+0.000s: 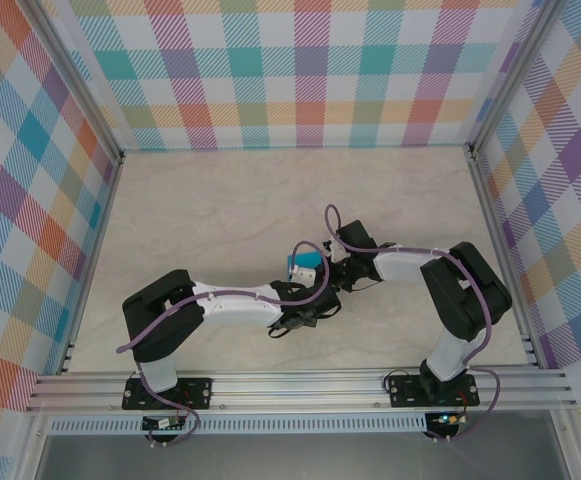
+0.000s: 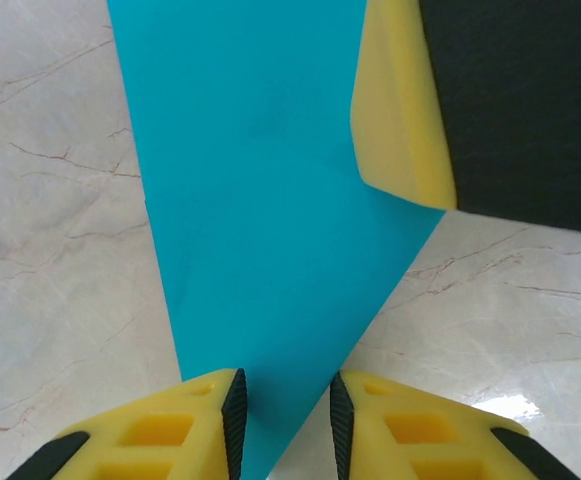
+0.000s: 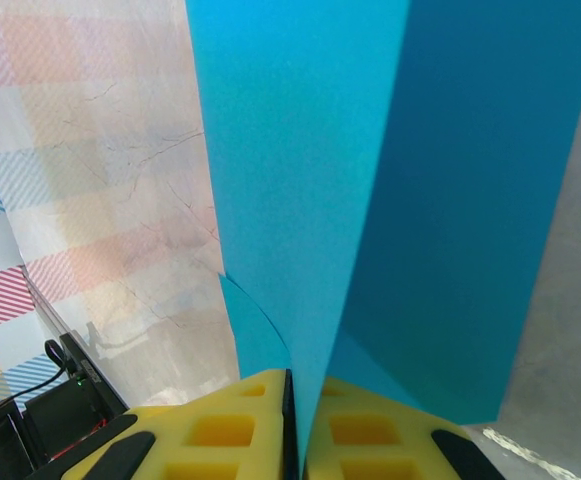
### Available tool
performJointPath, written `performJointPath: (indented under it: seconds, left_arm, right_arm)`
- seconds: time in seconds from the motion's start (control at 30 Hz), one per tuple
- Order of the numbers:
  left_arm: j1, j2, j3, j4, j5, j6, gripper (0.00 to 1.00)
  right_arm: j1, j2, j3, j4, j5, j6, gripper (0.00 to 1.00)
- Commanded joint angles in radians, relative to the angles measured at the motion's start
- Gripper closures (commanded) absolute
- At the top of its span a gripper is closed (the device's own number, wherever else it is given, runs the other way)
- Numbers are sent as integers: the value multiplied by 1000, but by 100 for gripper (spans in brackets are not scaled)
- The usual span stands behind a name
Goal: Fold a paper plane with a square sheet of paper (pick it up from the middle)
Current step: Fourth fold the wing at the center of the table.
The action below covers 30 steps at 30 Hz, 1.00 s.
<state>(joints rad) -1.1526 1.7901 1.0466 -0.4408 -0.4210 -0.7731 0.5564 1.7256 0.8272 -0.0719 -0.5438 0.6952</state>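
Right at your lens the right gripper (image 3: 295,390) has its jaws pressed flat on the teal sheet (image 3: 300,180), likely steadying the fold while the left gripper (image 2: 285,405), jaws slightly apart, straddles the sheet's lower tip above the table (image 2: 50,250).

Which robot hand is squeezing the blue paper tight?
The right gripper: its jaws are shut flat on the folded teal paper. The left gripper has its jaws apart around the paper's narrow end, with a gap showing.
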Motion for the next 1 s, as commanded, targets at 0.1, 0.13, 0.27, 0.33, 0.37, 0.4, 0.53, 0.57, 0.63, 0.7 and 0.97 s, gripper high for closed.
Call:
performJointPath:
  seconds: [0.1, 0.13, 0.27, 0.33, 0.37, 0.4, 0.53, 0.57, 0.63, 0.7, 0.97]
  left_arm:
    - [-21, 10, 21, -29, -39, -19, 74]
    - [-21, 9, 21, -30, -39, -19, 75]
    - [-20, 8, 21, -34, -49, -20, 76]
    - [-21, 6, 22, -38, -54, -20, 77]
    - [-21, 5, 21, -40, -57, -19, 77]
    - [-21, 4, 21, -40, -59, -18, 77]
    - [-21, 6, 21, -39, -62, -12, 82]
    - [-20, 7, 21, -39, -63, -12, 84]
    - [-21, 8, 21, -41, -65, -12, 85]
    - [-21, 8, 21, -43, -68, -12, 86]
    - [-18, -17, 0, -17, -70, 6, 93]
  right_arm:
    - [2, 12, 20, 1, -24, 6, 89]
    - [2, 12, 20, 1, -24, 6, 89]
    - [2, 11, 17, -3, -24, 4, 89]
    - [2, 9, 16, -2, -24, 4, 89]
    - [2, 9, 16, -2, -24, 4, 89]
    - [2, 9, 16, -2, -24, 4, 89]
    - [2, 8, 18, -3, -24, 4, 89]
    - [2, 9, 18, -2, -24, 4, 89]
    - [2, 8, 18, -4, -24, 4, 89]
    - [2, 5, 17, -5, -24, 4, 89]
    - [-5, -39, 16, -41, -4, -2, 84]
